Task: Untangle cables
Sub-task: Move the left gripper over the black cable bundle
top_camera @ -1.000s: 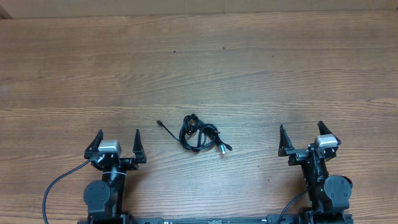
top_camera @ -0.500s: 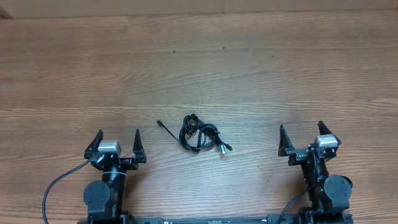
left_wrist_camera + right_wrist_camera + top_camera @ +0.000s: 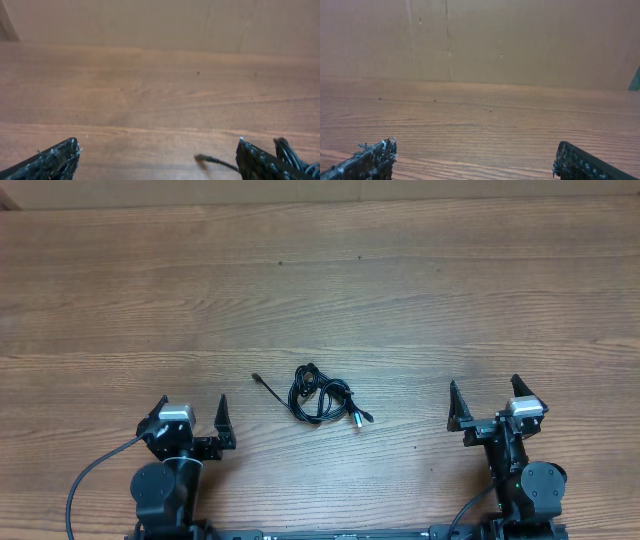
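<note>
**Knotted cords between two open pincers**

A wood-grain table (image 3: 420, 290) fills the overhead view, with a plain tan board standing along its far edge – the same board closes off the background in both wrist views.

The cables (image 3: 318, 393) lie on the table as one small, tight bundle between the two arms, somewhat nearer the left one. They are thin black cords wound into several overlapping loops that cross at the middle. One loose end (image 3: 262, 381) runs out to the left and finishes in a small dark plug. At the lower right of the bundle, short ends stick out with silver-tipped plugs (image 3: 357, 418). In the left wrist view, the dark plug end and a few loops show at the lower right, beside that arm's right finger (image 3: 260, 162).

The left pincer (image 3: 190, 410) sits near the table's front edge, its jaws spread wide and holding nothing – the bundle lies ahead and to its right, apart from it. The right pincer (image 3: 484, 390) is likewise wide open and empty, well apart from the cords, with only bare wood between its fingers (image 3: 372, 157).
</note>
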